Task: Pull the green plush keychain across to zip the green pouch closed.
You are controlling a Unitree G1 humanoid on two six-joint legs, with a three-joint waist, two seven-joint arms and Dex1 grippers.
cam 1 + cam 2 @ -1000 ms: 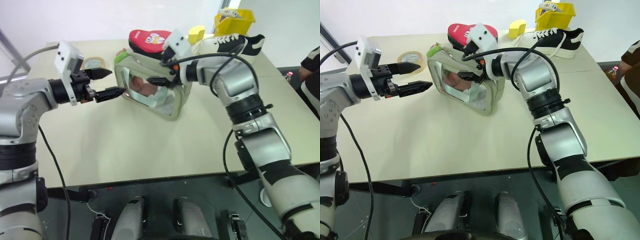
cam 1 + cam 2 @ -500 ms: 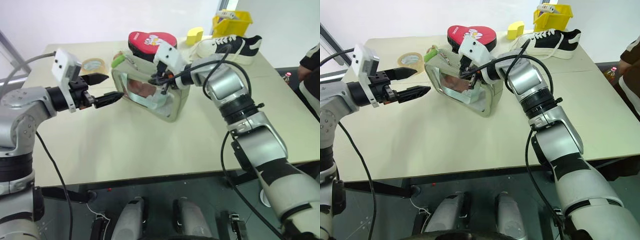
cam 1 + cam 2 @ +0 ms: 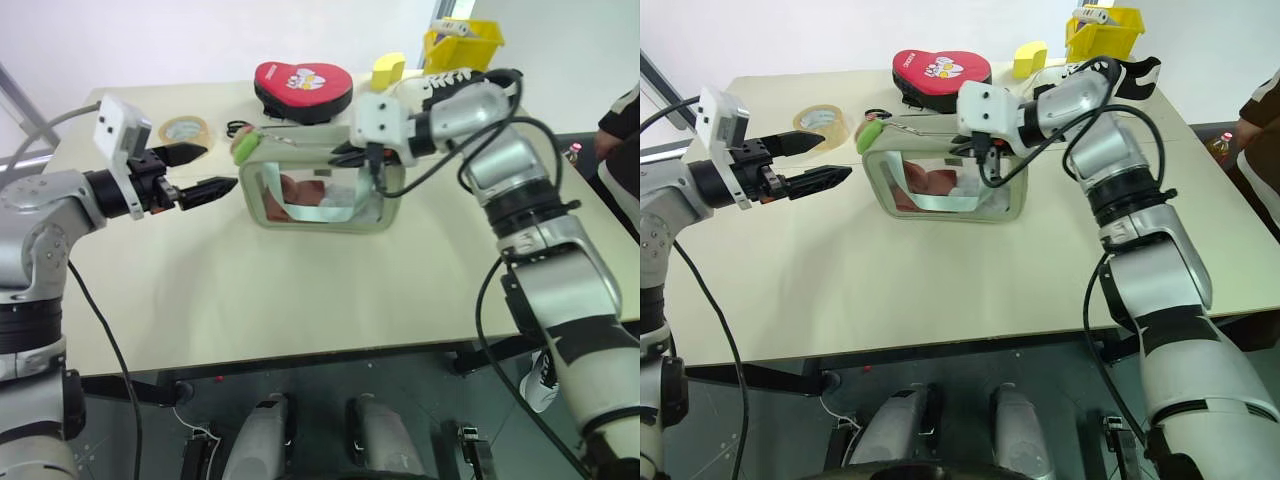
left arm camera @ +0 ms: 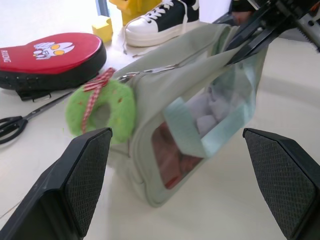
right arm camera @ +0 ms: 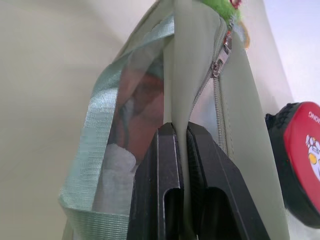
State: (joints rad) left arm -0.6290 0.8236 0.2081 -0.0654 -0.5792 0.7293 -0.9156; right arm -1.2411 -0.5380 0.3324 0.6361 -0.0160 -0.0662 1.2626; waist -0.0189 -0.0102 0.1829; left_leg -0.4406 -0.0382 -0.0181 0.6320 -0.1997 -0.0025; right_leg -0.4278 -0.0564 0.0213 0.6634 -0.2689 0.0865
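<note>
**Right hand clamps the pouch and swings it square to the left hand**

From where I stand, the big change is on the right side. A second ago the right gripper (image 3: 985, 158) was spread over the tilted green pouch (image 3: 320, 190); now its two fingers have shut flat on the fabric at the pouch's right end, pinching the top edge beside the zip. In the same second the wrist has rolled and drawn back to the right, and the pouch has come with it: it stood askew on one corner, its window turned aside, and now it stands upright near the middle of the table (image 3: 300, 290) with the clear window facing me and the reddish contents showing through.

The green plush keychain (image 4: 101, 111) sits at the pouch's left top corner, on the zip pull, a red checked ribbon tied across it. The left gripper (image 3: 195, 172) has hardly moved. It hangs just off that corner, level, fingers spread as wide as they go, holding nothing; the plush lies beyond its left fingertip in the wrist view but is not yet touched.

To my eye the pouch is now anchored, so the left hand should close on the plush and draw it along the zip toward the right hand. The zip looks open along the top.

Writing: the red heart-shaped pad (image 4: 47, 57) behind carries white lettering on its rim that seems to read "BOXING", though I cannot be sure.
</note>
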